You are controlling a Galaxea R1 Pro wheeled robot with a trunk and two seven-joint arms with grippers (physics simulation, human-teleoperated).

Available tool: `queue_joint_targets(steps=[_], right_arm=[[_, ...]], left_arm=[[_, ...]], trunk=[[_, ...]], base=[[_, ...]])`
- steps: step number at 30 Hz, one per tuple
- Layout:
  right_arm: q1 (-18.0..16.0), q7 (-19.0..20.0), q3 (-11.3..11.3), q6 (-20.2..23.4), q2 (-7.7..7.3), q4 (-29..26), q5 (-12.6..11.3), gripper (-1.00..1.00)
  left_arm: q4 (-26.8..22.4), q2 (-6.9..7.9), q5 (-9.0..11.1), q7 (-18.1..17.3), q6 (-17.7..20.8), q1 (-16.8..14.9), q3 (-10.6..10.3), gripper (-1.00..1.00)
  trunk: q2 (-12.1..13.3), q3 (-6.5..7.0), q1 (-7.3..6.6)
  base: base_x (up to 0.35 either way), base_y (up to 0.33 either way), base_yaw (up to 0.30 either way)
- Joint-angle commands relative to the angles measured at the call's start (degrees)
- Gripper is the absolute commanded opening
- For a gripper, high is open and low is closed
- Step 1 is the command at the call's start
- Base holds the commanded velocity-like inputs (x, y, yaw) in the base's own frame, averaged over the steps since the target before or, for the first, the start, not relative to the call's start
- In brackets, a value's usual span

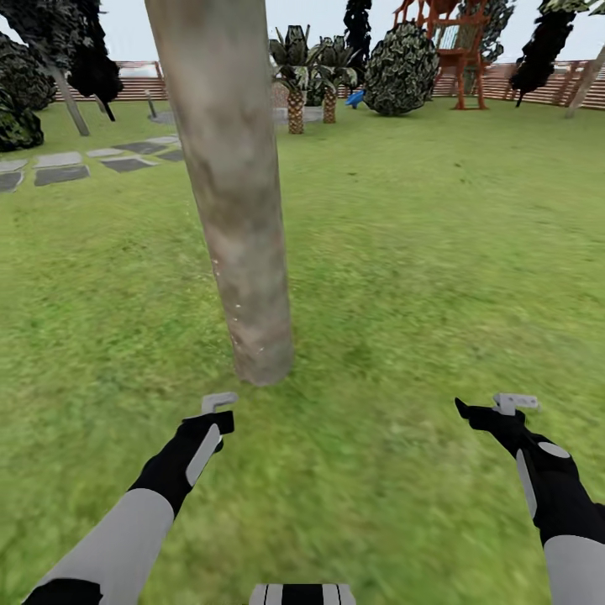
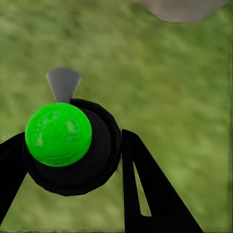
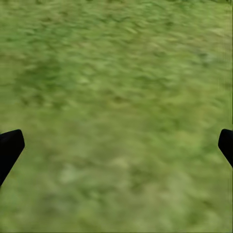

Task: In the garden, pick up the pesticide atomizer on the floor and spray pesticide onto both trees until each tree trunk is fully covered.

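From the head we see the tree trunk (image 1: pixel 239 218) just ahead on the lawn (image 1: pixel 437 252). At our left wrist the left gripper (image 2: pixel 73 160) clamps the small sprayer (image 2: pixel 65 141) around its dark body; it looks light, rigid and possibly slippery. At our right wrist the right gripper (image 3: pixel 116 145) hangs spread and empty over grass.

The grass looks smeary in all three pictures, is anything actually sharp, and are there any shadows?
Head view: the tree trunk is fairly crisp and the lawn is soft; light is flat, with only a faint dark patch beside the trunk's base. Left wrist view: the pesticide atomizer with its green dot is sharp against blurred grass. Right wrist view: mottled grass, with dark fingertips at the edges.
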Motion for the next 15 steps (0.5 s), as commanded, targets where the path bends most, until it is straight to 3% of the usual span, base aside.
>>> queue_joint_targets(steps=[1, 8, 11, 15], right_arm=[[0.00, 0.00, 0.00, 0.00, 0.03, 0.00, 0.01, 1.00], [0.00, 0.00, 0.00, 0.00, 0.00, -0.06, -0.02, 1.00], [0.00, 0.00, -0.05, 0.00, -0.06, -0.08, -0.04, 1.00], [0.00, 0.00, -0.07, 0.00, -0.10, -0.07, 0.03, 1.00]], left_arm=[[0.00, -0.05, -0.06, 0.01, -0.01, 0.00, 0.00, -1.00], [0.00, -0.37, -0.06, 0.01, -0.02, 0.00, -0.02, -1.00], [0.00, -0.65, -0.09, 0.01, -0.02, 0.00, 0.01, -1.00], [-0.17, -0.71, -0.08, -0.08, -1.94, 1.39, -0.05, -1.00]], trunk=[[0.00, 0.00, 0.00], [0.00, 0.00, 0.00], [0.00, 0.00, 0.00], [0.00, 0.00, 0.00]], base=[[0.001, -0.274, 0.277], [0.075, -0.272, 0.233], [0.113, -0.102, -0.018], [0.012, -0.010, -0.236]])
